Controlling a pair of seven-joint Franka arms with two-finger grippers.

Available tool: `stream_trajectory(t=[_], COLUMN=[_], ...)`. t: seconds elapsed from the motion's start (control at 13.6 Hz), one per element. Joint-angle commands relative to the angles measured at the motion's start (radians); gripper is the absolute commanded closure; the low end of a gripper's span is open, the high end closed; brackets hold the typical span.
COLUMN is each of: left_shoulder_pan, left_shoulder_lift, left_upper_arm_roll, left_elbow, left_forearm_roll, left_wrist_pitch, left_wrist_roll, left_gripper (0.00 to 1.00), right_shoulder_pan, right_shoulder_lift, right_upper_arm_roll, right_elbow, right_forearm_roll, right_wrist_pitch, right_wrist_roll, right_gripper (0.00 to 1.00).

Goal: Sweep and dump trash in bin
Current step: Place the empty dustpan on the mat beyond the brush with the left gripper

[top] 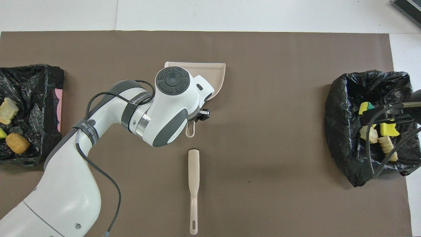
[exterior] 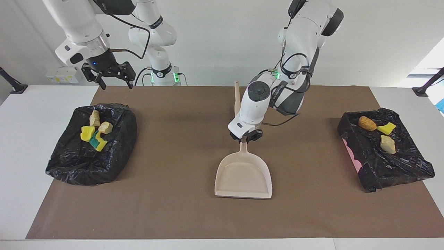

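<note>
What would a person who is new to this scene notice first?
The left gripper is shut on the handle of the beige dustpan at the middle of the brown mat. A black bin bag with trash scraps sits at each end of the table; the open right gripper waits above one.

beige dustpan, brush, brown mat

A white counter carried a broad brown mat that covered most of its top. A plain white wall rose at the robots' end. Daylight glared from a window at the left arm's end, and pale sockets sat low on the wall.
</note>
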State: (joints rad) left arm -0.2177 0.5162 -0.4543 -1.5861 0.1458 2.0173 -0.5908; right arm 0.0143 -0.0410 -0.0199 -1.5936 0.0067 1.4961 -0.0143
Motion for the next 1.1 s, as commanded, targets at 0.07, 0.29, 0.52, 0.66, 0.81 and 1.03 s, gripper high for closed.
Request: stream_trajectory(t=[0.07, 0.29, 0.52, 0.66, 0.81, 1.03], left_shoulder_pan=[-0.012, -0.006, -0.003, -0.003, 0.003, 0.004], left_shoulder_lift=[0.008, 0.001, -0.007, -0.060, -0.134, -0.240], left_upper_arm_roll=[0.008, 0.009, 0.009, 0.023, 0.063, 0.135], left_elbow=[0.032, 0.017, 0.014, -0.017, -0.052, -0.078], left_forearm_roll=[0.024, 0.028, 0.058, 0.058, 0.057, 0.044], left_wrist_pitch=[-0.009, -0.016, -0.028, -0.028, -0.031, -0.112], left_wrist_roll=[-0.030, -0.032, -0.032, -0.017, 0.044, 0.150], left_gripper=[0.96, 0.53, 0.12, 0.00, 0.00, 0.00], right_shoulder_pan=[0.001, 0.001, 0.001, 0.001, 0.001, 0.001], right_shoulder_lift=[0.003, 0.003, 0.003, 0.003, 0.003, 0.003], right_upper_arm_roll=[-0.009, -0.009, -0.009, -0.009, -0.009, -0.009], right_elbow=[0.014, 0.012, 0.014, 0.012, 0.014, 0.012], right_forearm_roll=[0.019, 0.019, 0.019, 0.019, 0.019, 0.019], right_wrist_pitch=[-0.016, -0.016, -0.016, -0.016, -0.016, -0.016], right_wrist_roll=[-0.019, -0.019, -0.018, -0.018, -0.018, -0.018], right_gripper=[0.00, 0.00, 0.00, 0.00, 0.00, 0.00])
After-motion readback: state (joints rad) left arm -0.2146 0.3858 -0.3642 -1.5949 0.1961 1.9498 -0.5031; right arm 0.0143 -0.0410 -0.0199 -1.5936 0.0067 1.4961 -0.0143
